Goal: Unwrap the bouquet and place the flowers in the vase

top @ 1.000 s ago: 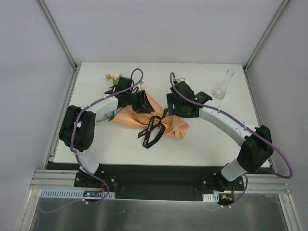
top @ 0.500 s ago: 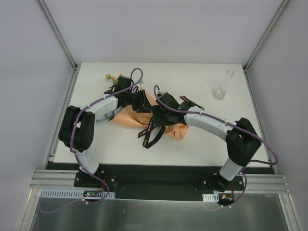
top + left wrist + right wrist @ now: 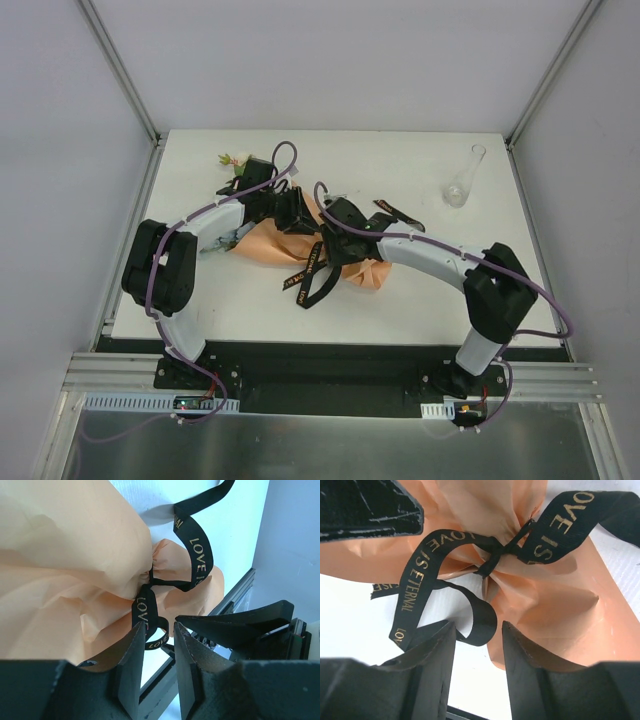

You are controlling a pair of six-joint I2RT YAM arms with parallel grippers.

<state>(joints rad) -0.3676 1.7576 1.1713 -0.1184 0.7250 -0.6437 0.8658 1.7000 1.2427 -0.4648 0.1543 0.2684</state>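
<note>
While the bouquet (image 3: 265, 243) lies just ahead of both claws, right claw (image 3: 478, 626): half open, ribbon loop (image 3: 481, 622) showing between its fingers (image 3: 435, 650).
Left claw (image 3: 160, 626): narrow gap, empty.
Vase (image 3: 462, 180): well right of both.

**Flowers mostly covered, ribbon and paper cropped**

From above, the flowers (image 3: 232, 160) show only as a small cluster at the far-left end of the bouquet (image 3: 268, 243). The left arm (image 3: 205, 222) and the peach paper (image 3: 262, 246) cover the rest, and the blossoms are too small to tell apart. The right tool (image 3: 335, 243) hides the knot of the ribbon (image 3: 308, 282), whose lettering is unreadable there. The left tool (image 3: 294, 218) has its fingertips hidden under its own body. The vase (image 3: 462, 182) is too small to show any contents. In the left wrist view, the paper runs off the top and left edges. In the right wrist view, the right edge cuts one ribbon tail.
</note>
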